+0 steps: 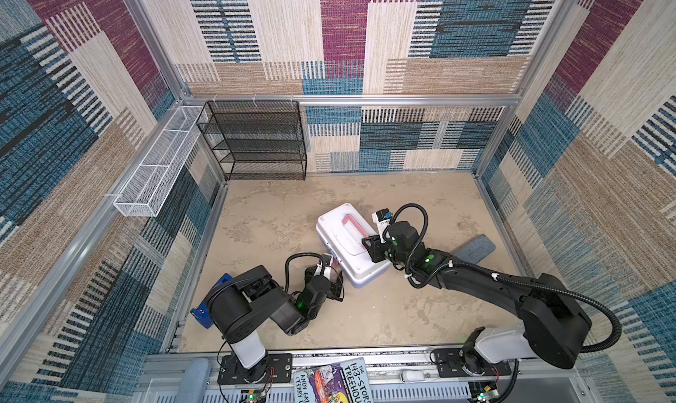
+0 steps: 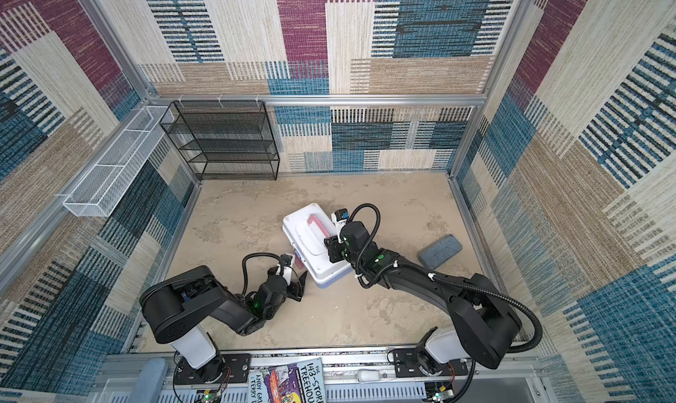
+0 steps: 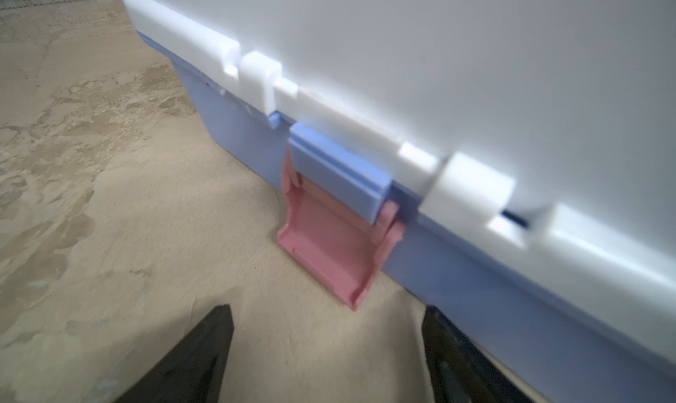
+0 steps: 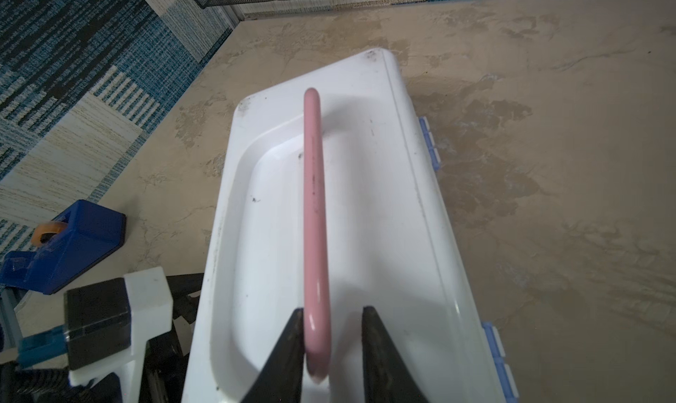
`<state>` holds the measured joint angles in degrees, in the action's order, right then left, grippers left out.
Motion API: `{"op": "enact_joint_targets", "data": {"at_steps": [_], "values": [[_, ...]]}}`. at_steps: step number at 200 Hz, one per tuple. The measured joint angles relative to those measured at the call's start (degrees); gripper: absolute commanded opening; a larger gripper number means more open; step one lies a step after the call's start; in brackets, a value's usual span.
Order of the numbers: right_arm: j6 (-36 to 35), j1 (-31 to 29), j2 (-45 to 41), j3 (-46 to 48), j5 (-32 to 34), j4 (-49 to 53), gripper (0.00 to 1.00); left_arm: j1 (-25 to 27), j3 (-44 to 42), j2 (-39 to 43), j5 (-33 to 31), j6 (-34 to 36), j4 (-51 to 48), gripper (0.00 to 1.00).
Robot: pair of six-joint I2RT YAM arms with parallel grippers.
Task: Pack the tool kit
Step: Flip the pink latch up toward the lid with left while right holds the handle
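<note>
Closed toolbox (image 1: 349, 242), lying slantwise near the middle of the desk (image 1: 384, 309), white lid down on the blue base. A stiff, smooth plastic shell is judged, likely weighty if filled. The pink handle (image 4: 314, 200) is taken as the natural hold for lifting, the pink latch (image 3: 329, 247) as the part to be fastened. The latch is shown flipped out from the box's side, unfastened. The left tool (image 3: 325, 319) is spread wide and empty, just short of the latch. The right tool (image 4: 333, 311) is parted slightly astride the handle's end: one finger touches it, the other stands clear, and no grip is made.
</note>
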<state>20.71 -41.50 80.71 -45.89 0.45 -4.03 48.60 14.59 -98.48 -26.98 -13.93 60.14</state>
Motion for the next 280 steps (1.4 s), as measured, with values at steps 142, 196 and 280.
{"op": "enact_joint_targets", "data": {"at_steps": [142, 196, 280], "values": [[0.0, 0.0, 0.1, 0.0, -0.1, 0.0, 0.29, -0.9, 1.9, -7.7, -7.2, 2.3, 9.1, 0.83], [0.0, 0.0, 0.1, 0.0, -0.1, 0.0, 0.29, -0.9, 1.4, -4.2, -7.5, 3.6, 8.8, 0.82], [0.0, 0.0, 0.3, 0.0, -0.1, -0.4, 0.29, -0.8, -0.1, 2.5, -7.3, 4.7, 5.0, 0.82]]}}
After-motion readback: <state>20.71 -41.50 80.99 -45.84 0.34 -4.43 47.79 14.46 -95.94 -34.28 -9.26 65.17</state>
